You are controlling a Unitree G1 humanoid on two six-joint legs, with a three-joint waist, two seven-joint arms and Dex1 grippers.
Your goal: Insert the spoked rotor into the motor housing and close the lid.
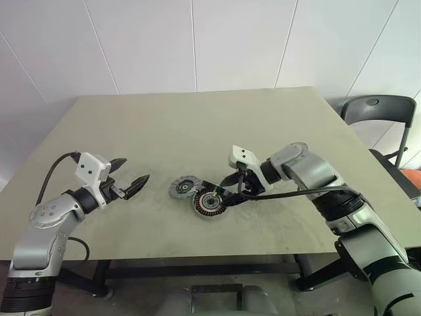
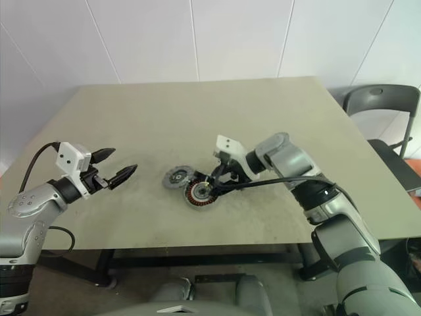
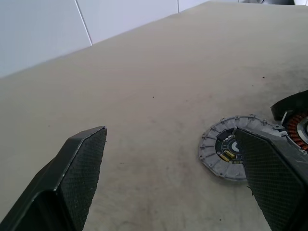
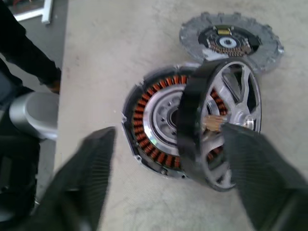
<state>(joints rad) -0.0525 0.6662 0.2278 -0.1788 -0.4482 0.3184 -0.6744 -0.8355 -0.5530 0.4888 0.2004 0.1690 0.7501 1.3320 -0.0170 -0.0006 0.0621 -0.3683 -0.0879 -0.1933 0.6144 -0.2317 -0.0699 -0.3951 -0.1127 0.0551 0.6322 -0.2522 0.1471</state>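
- The right gripper point(image 4: 163, 168) is hanging just over the motor housing point(image 4: 154, 120), near the table's point(image 1: 197, 131) front edge, fingers standing apart on either side of the rotor point(image 4: 219, 125).
- Whether they are pressing the rotor cannot be told.
- The rotor is tilting on its rim, half across the windings; it needs levelling and centring on the hub before release.
- The lid point(image 1: 185, 186) is lying flat just beside the housing.
- The left gripper point(image 1: 128, 176) is waiting wide apart, holding nothing, well clear of the parts.

A big tan table point(image 1: 197, 125) stands in front of a white wall point(image 1: 197, 39). A dark chair point(image 1: 381, 112) sits beside the table.
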